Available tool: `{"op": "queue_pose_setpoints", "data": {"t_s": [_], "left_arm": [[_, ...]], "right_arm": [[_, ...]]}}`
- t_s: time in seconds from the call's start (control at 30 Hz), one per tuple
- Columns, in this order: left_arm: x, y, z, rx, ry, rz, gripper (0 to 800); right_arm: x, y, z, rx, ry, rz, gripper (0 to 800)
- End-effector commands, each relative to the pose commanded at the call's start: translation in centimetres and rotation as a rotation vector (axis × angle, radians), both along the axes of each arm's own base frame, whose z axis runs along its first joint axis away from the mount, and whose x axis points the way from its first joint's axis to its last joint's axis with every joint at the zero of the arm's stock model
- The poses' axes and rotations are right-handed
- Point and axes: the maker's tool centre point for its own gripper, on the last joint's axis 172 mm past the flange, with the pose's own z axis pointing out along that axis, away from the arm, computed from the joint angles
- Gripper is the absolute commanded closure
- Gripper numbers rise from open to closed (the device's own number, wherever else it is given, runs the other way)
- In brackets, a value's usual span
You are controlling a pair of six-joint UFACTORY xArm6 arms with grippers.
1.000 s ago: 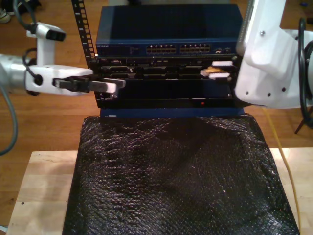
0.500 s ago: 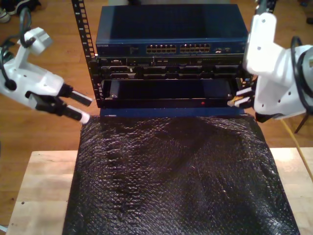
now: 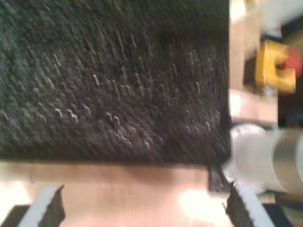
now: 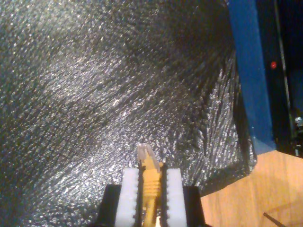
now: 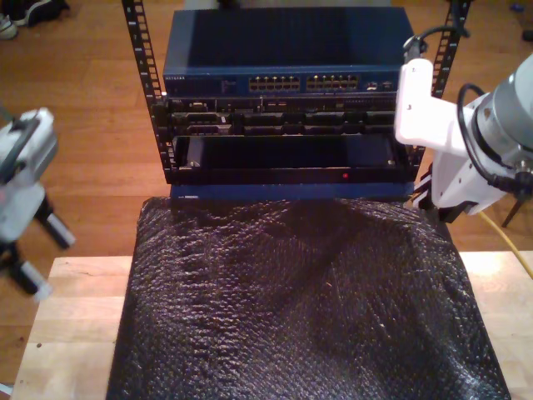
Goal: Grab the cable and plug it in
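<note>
Second gripper clamped on the cable, plug forward; first gripper apart, empty. Best approach: align squarely with a switch port, far side, then push slowly.

Black bubble-wrap sheet draped over a pale wooden table, blue network switch atop a black rack behind it, yellow box, wooden floor

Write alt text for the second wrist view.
My second gripper is shut on the yellow-orange network cable, its small clear plastic plug poking out past the white jaws. Below lies a crinkled black textured mat, with a blue equipment edge beyond.
</note>
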Motion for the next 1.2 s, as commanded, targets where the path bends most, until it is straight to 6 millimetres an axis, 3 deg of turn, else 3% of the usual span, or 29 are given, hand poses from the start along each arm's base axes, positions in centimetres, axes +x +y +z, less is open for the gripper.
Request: {"op": "queue_pose_setpoints", "data": {"t_s": [0.1, 0.27, 0.5, 0.87, 1.2], "left_arm": [[-2.9, 1.1, -1.1, -0.026, 0.022, -0.058, 1], [-6.4, 5.1, -2.8, -0.093, 0.007, -0.080, 1], [-12.6, 8.0, -5.8, -0.231, -0.019, -0.149, 1], [-22.0, 7.5, -10.5, -0.379, 0.010, -0.131, 0], [-24.4, 5.7, -14.9, -0.380, 0.007, -0.131, 0]], "right_arm": [[0.0, -0.1, -0.2, -0.005, 0.002, -0.001, 800], [-0.1, -0.1, -0.6, -0.007, 0.012, -0.001, 800], [-0.2, -0.1, -0.8, -0.008, 0.016, -0.001, 800], [-0.2, -0.1, -1.2, -0.009, 0.027, -0.004, 800], [-0.2, -0.2, -1.3, -0.009, 0.029, -0.007, 800]]}}
